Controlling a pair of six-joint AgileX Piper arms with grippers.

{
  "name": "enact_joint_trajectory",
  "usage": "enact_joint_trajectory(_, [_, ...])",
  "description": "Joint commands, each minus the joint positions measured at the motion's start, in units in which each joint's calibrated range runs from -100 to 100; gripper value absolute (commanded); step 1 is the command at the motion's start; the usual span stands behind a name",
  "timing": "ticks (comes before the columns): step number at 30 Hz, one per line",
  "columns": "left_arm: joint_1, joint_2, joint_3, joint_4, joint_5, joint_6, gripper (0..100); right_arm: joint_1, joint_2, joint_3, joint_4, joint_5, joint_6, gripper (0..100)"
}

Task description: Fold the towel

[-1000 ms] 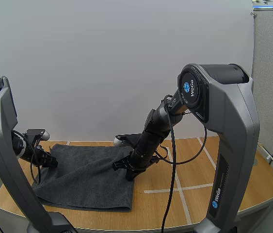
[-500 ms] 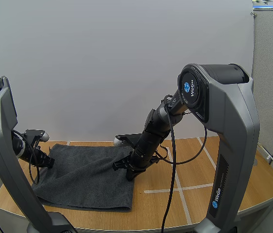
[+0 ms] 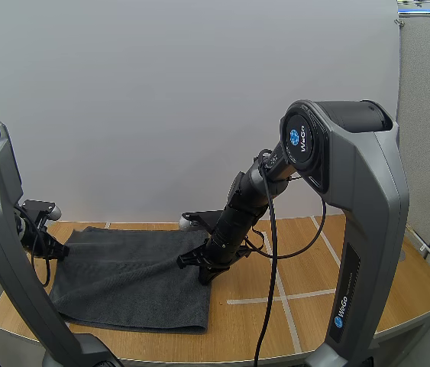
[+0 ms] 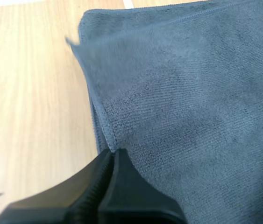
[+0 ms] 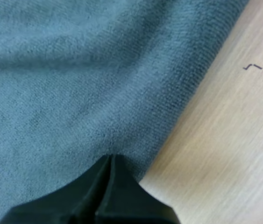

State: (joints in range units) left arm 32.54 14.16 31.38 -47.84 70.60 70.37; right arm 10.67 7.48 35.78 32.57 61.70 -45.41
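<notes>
On the tabletop (image 3: pixel 306 306), left claw (image 4: pixel 111 151) and right claw (image 5: pixel 110 156) each clamp a towel (image 3: pixel 134 279) edge, the pinched cloth hidden inside.

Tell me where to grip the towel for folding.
Probably the towel by its thin side edges: it lies flat on the table, so only edges offer a pinch. Come low from outside, where the left end effector and right end effector sit.

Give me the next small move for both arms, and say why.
Probably keep the right gripper still and draw the left gripper slightly outward to the left. The left gripper and right gripper each pinch the towel at an edge with shut fingers, while it lies flat on the table; the held side must be pulled straight before folding over.
</notes>
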Motion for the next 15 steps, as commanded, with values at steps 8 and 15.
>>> enact_joint_trajectory(8, [0.08, -0.23, -0.77, -1.45, -2.07, -0.6, 0, 0.06, -0.24, -0.16, -0.19, 1.28, -0.61, 0])
enact_joint_trajectory(15, [-0.06, -0.23, -0.77, -4.86, -5.58, -0.08, 0, 0.06, -0.24, -0.16, -0.19, 1.28, -0.61, 0])
